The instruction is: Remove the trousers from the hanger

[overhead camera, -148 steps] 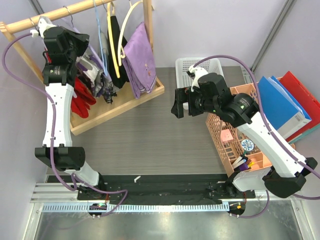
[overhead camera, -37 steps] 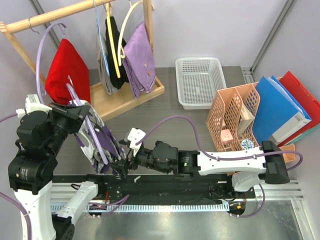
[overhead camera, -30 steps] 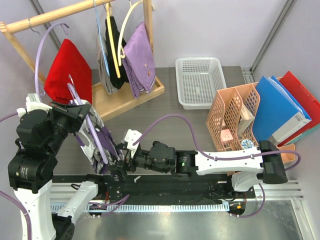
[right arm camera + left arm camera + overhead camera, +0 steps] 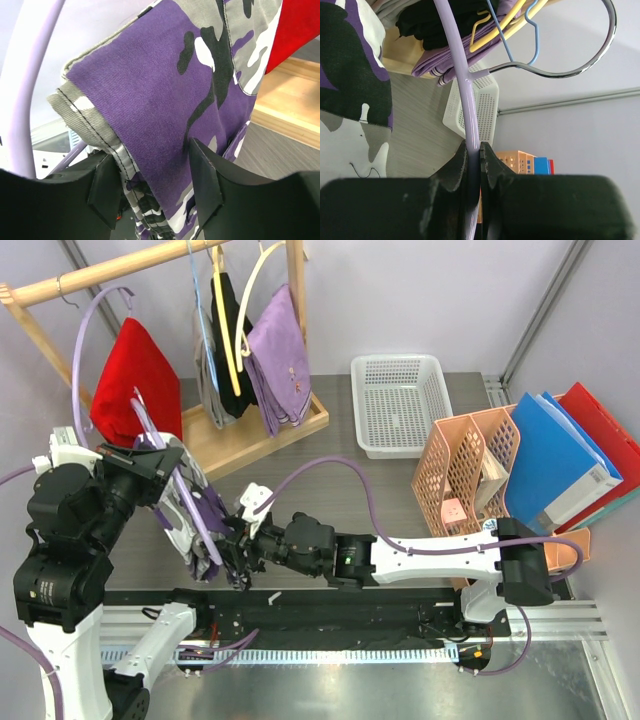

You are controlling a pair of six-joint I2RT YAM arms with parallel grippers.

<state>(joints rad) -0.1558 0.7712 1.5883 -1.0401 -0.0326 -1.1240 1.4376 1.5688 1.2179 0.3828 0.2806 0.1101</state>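
Observation:
The purple, white and black camouflage trousers hang folded over a lilac hanger held off the rack, above the table's near left. My left gripper is shut on the hanger's bar; the cloth hangs below it. My right gripper is open, one jaw on each side of the trousers' folded edge, both fingers touching cloth. The plain lilac trousers hang on a yellow hanger on the wooden rack.
A red garment and black and grey garments hang on the rack. A white basket stands at the back centre. An orange file organiser and blue and red folders are on the right.
The left arm has taken the hanger with the camouflage trousers off the rack and brought it near. Over the last second my right gripper has moved left onto the trousers' fold.

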